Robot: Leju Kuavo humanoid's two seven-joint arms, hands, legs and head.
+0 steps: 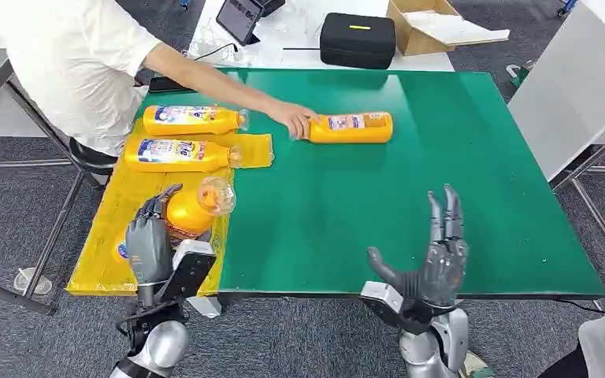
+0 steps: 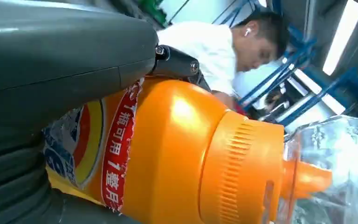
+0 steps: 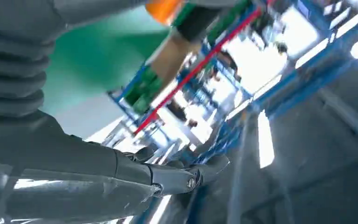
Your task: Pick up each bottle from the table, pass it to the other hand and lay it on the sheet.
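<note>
Grey carpet floor, green table, white table

The left hand covers the lower body of the held bottle; its label is largely hidden in the head view. In the left wrist view, the bottle's base is cut off at the picture edge, and the clear cap runs out of frame. The person's head is cropped from the head view at 11 o'clock. The person's hand conceals the cap of the far bottle. The right wrist view background is motion-blurred; the orange object is cropped and cannot be identified. Label print on the sheet's two bottles is too small to read.
</note>
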